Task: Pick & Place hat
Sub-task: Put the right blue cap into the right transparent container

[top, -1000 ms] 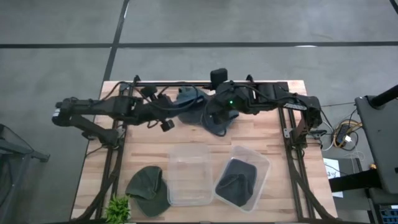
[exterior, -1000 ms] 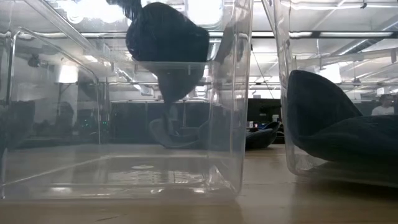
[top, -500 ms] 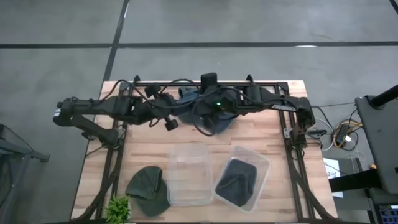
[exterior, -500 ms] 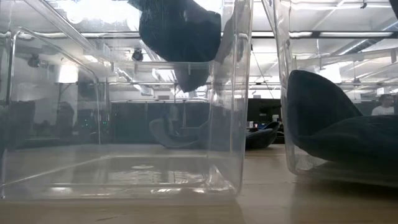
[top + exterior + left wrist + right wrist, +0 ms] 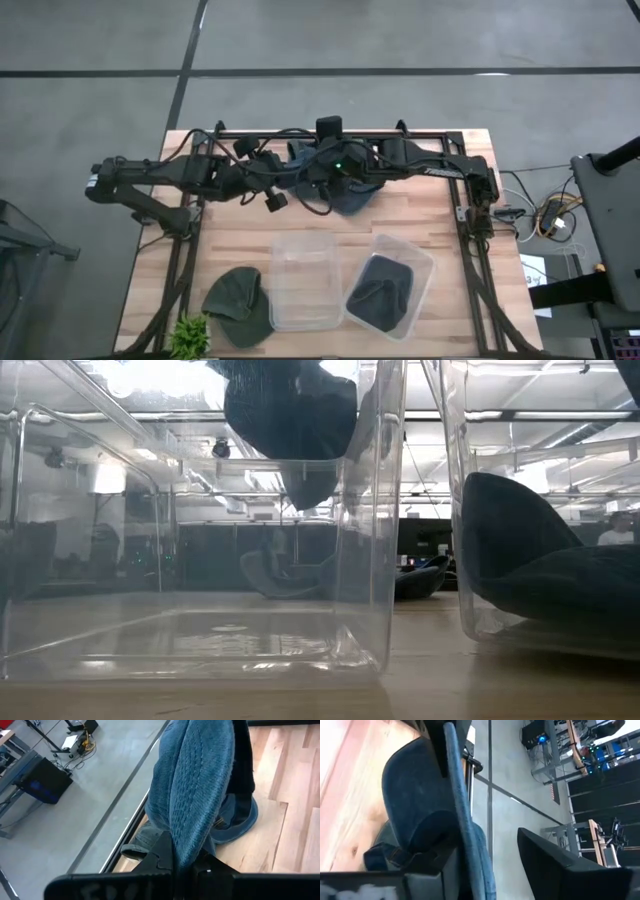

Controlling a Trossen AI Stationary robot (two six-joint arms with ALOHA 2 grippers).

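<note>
- Right now the blue hat [image 5: 345, 195] is hanging above the wood near the upper centre of the overhead frame, lifted off the table [image 5: 240, 235].
- Both grippers are meeting at it: the left gripper [image 5: 187, 862] is pinching a fold of blue knit cloth, and the right gripper [image 5: 452, 852] is closing on the denim brim edge-on.
- In the overhead frame the left gripper [image 5: 275, 195] is reaching in from the left and the right gripper [image 5: 325, 185] from the right, so the hat is sitting right at both sets of fingers, with neither arm clearly nearer.
- Its long axis is running roughly across the frame, between the two arms.
- The empty clear bin [image 5: 303, 280] is lying directly below the hat in the overhead frame, toward the bottom edge; I judge the coming move to be a carry that way.
- Beside it, lower right, a second clear bin [image 5: 425, 270] is holding a dark hat [image 5: 380, 290].
- A green hat [image 5: 235, 300] is lying at lower left, beside a small plant [image 5: 188, 335].
</note>
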